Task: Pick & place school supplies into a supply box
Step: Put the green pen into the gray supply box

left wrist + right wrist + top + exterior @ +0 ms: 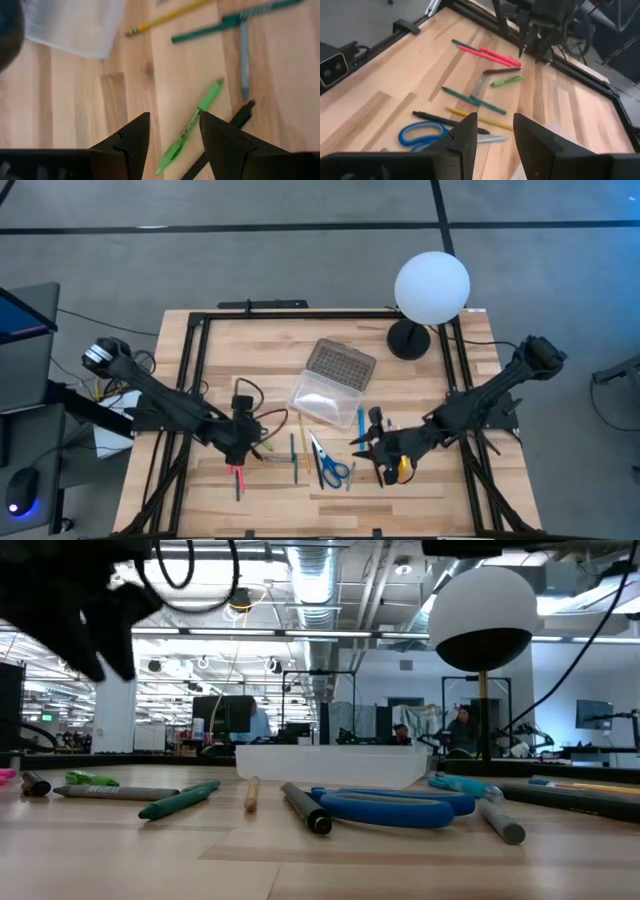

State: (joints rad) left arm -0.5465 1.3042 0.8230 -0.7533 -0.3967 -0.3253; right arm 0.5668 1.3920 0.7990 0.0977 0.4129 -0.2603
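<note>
hanging partly open and empty, the left gripper has a green pen right under it on the wooden surface; the right gripper hangs open and empty too.

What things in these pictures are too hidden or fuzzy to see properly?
- Supply box, low view: only a pale side strip shows; its inside is out of sight.
- Supply box, left wrist view: cut off by the picture's edge and blurred.
- Scissors, low view: the blades are hidden behind the blue handles.
- Left gripper, low view: a dark blur cut off by the edge.
- Pens, high view: too small to read any markings.
</note>
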